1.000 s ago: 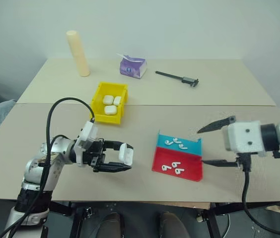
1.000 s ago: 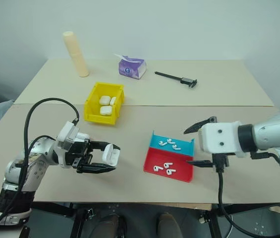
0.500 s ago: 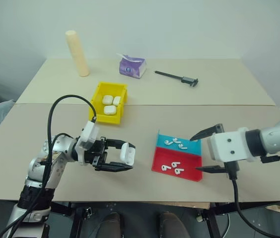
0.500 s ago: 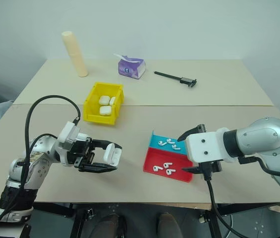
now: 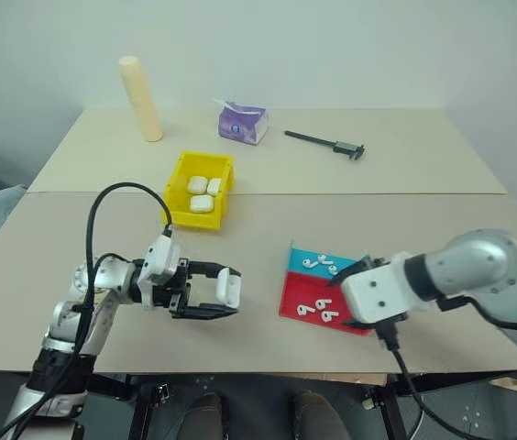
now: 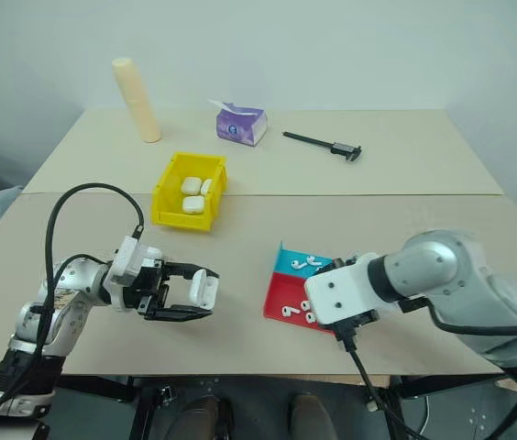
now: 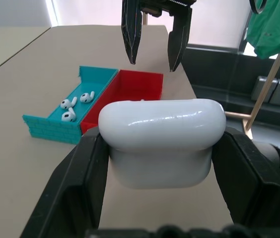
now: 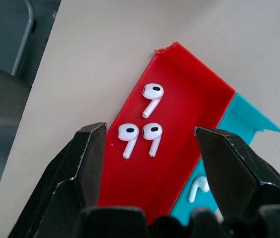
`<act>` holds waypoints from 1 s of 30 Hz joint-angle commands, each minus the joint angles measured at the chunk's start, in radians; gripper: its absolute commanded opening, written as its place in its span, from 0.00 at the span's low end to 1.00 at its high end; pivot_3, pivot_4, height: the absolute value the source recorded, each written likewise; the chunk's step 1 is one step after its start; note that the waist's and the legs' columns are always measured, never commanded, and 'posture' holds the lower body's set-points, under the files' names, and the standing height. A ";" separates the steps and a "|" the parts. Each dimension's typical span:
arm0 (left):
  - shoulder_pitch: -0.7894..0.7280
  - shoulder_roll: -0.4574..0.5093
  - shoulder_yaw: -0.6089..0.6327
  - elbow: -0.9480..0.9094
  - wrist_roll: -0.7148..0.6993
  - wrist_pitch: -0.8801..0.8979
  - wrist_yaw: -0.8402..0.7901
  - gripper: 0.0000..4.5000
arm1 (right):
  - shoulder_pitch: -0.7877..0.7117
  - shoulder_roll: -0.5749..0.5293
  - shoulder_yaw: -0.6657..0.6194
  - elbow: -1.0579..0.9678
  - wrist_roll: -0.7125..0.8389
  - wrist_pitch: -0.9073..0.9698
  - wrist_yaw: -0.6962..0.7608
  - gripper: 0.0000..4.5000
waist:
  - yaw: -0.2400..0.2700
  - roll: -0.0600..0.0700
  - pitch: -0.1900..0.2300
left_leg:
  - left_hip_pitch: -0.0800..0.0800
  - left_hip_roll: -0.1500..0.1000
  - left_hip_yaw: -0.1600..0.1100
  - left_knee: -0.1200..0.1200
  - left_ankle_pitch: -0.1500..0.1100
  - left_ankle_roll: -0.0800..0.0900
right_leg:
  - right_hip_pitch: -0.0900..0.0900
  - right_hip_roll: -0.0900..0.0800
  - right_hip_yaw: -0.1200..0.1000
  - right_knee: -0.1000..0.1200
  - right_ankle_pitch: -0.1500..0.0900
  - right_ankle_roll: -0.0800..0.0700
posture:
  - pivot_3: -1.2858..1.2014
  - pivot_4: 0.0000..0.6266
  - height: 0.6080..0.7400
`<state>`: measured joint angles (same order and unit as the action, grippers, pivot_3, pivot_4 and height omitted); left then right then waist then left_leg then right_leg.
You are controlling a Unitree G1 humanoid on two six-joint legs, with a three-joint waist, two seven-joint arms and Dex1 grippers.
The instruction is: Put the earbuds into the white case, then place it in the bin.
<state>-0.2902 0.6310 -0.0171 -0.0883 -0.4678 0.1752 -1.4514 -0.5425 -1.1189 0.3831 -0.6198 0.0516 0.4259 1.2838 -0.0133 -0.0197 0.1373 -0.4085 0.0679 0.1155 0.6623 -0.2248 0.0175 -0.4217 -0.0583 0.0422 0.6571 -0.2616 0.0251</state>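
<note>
- Over the last second your right gripper (image 8: 150, 148) swung in from the right and came down over the red-and-teal tray (image 5: 306, 291). Before that it hung just at the tray's right edge.
- Its jaws had narrowed from their widest but were still apart and held nothing. The right wrist view showed the two fingers straddling the earbuds (image 8: 141, 133) in the red half, with three lying between and below the tips.
- Three more earbuds (image 5: 321, 264) lay in the teal half, on the far side of the tray.
- Your left gripper (image 5: 205, 295) barely shifted. It stayed clamped on the white case (image 5: 228, 286), held above the table near its front edge, left of the tray and well apart from it.
- In the left wrist view the white case sat crosswise between the black fingers (image 7: 75, 198), and its lid looked open.
- The yellow bin (image 5: 185, 180) sat farther back, beyond the left gripper, with three other cases (image 5: 203, 194) already inside.
- What this meant for you: the pick of an earbud was set up but not made, so nothing had gone into the held case yet.
- My judgement: the earbuds lay close together, so the jaws risked pinching two or nudging one away.
- The lid was already open for the earbuds to be seated, and the bin step lay well ahead.
</note>
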 commanded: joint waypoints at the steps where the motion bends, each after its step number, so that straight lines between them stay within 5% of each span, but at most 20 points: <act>1: 0.011 0.019 0.010 -0.018 0.000 -0.030 0.010 0.62 | -0.033 0.014 0.044 0.004 -0.075 -0.021 0.032 0.60 | 0.001 0.000 0.000 | 0.000 0.000 0.000 0.000 0.000 0.000 | 0.000 0.000 0.000 0.000 0.000 0.000 | 0.52 0.24 1.00; 2: 0.015 0.020 0.011 -0.026 -0.002 -0.030 0.014 0.62 | -0.037 0.023 0.056 0.006 -0.084 -0.018 0.041 0.53 | 0.002 0.000 0.000 | 0.000 0.000 0.000 0.000 0.000 0.000 | 0.000 0.000 0.000 0.000 0.000 0.000 | 0.52 0.24 1.00; 15: 0.059 0.022 -0.005 -0.090 0.006 -0.055 0.085 0.62 | -0.090 0.113 0.191 0.105 -0.236 -0.054 0.149 0.53 | 0.000 0.000 0.000 | 0.000 0.000 0.000 0.000 0.000 0.000 | 0.000 0.000 -0.001 0.000 0.000 0.000 | 0.52 0.24 1.00; 30: 0.076 0.025 -0.018 -0.102 0.020 -0.069 0.113 0.62 | -0.089 0.188 0.206 0.188 -0.318 -0.110 0.187 0.53 | 0.001 0.000 0.000 | 0.000 0.000 0.004 0.000 0.000 0.000 | 0.000 0.000 -0.001 0.000 0.000 0.000 | 0.52 0.24 1.00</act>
<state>-0.2168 0.6428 -0.0384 -0.1539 -0.4475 0.1298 -1.3436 -0.6186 -0.9332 0.5878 -0.4284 -0.2539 0.3345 1.4609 -0.0122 -0.0198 0.1373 -0.4088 0.0679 0.1196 0.6623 -0.2247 0.0175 -0.4216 -0.0582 0.0409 0.6570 -0.2616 0.0249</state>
